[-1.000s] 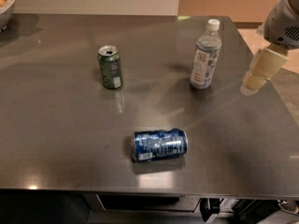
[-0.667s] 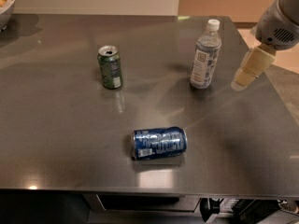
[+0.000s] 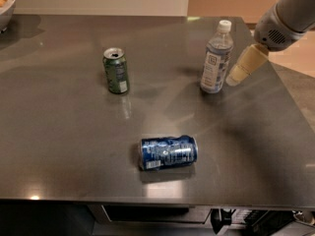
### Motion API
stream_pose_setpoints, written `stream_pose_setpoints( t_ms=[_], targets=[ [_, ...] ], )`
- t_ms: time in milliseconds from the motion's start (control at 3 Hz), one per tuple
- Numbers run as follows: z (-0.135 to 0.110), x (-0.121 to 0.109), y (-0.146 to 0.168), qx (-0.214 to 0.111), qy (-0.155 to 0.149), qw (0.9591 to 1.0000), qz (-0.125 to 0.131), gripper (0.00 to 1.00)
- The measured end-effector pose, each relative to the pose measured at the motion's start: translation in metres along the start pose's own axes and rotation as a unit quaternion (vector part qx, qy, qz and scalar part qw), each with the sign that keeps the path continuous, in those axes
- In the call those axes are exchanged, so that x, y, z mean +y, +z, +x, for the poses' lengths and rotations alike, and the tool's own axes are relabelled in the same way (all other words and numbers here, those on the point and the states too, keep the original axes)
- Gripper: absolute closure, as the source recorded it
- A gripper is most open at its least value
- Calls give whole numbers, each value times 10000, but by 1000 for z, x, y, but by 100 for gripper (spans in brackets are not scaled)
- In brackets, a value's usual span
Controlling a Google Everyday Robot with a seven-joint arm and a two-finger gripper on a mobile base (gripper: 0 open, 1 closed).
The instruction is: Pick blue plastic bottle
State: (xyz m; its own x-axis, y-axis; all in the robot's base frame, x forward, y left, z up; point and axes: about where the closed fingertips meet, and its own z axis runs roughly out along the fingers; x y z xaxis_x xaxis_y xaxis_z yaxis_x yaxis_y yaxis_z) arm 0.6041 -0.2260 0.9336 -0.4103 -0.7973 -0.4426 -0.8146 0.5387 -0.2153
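The blue plastic bottle stands upright at the back right of the grey table. It is clear and bluish, with a white cap and a blue-white label. My gripper hangs from the arm at the upper right, its cream fingers pointing down and left. Its tip is just to the right of the bottle's lower half, close to it but apart from it.
A green can stands upright at the back left of centre. A blue soda can lies on its side near the front edge. A white bowl sits at the far left corner. The table's right edge lies just past the gripper.
The gripper has moved left and a little down, from out by the table's right edge to just beside the bottle. The bottle and cans have not moved.
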Motion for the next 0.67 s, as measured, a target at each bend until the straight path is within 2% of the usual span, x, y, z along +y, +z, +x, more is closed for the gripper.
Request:
stream_pose_setpoints(
  t_ms=[333, 667],
  targets=[
    [-13, -13, 17, -161, 214, 9996, -45, 0],
    [-28, -16, 29, -323, 289, 9989, -151, 0]
  ],
)
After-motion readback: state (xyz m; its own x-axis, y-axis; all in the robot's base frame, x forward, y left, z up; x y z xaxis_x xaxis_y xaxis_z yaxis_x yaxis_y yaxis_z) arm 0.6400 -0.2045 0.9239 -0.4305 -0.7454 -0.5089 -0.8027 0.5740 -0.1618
